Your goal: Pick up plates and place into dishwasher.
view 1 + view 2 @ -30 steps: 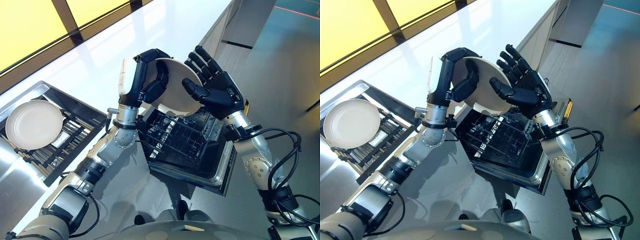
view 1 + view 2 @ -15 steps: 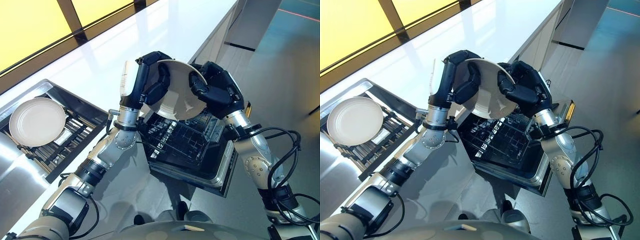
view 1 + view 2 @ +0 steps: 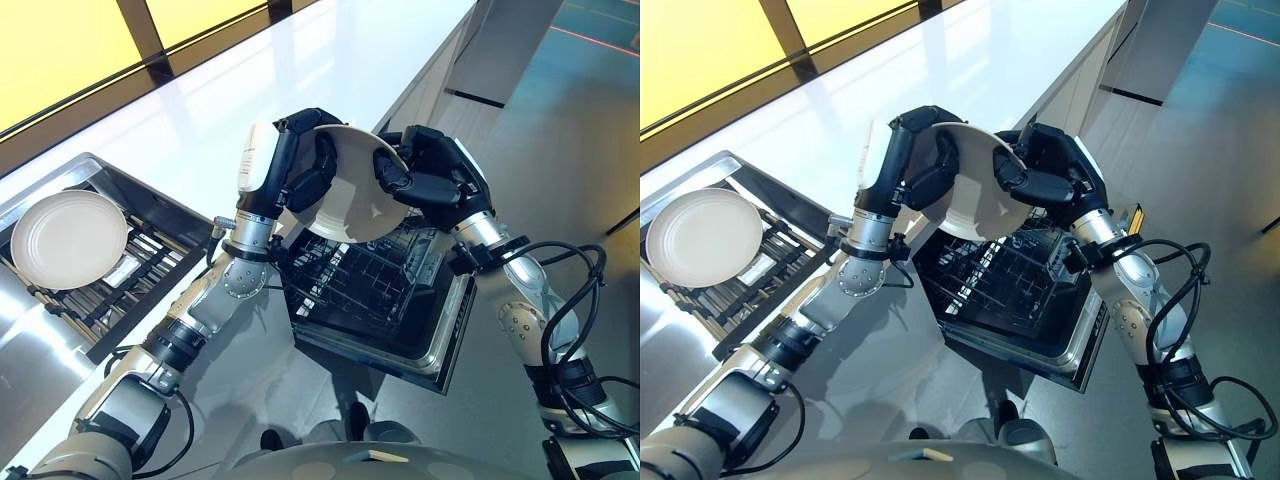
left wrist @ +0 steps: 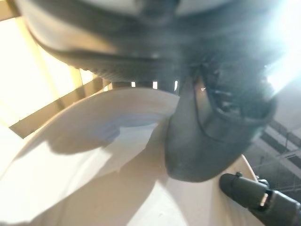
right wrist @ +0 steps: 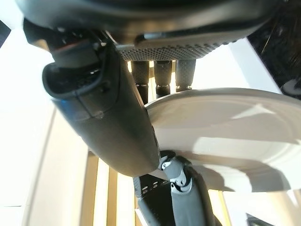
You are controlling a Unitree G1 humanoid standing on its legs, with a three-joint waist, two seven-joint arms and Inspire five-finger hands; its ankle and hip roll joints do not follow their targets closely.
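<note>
Between the left robot hand (image 3: 305,165) and right robot hand (image 3: 430,180), both gripping its rim, the round cream ceramic plate (image 3: 355,200) is hanging above the open dishwasher's black wire rack (image 3: 365,275); mistimed release risks dropping it.

Plate (image 3: 352,195) between both hands above dishwasher rack (image 3: 365,280); second plate (image 3: 68,240) left.

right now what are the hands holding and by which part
Both hold one white plate above the dishwasher rack: left hand on its left rim, right hand on its right rim.

A long white countertop (image 3: 300,70) is seen beside a sink (image 3: 60,190) fitted with a dark slatted rack (image 3: 140,275).
</note>
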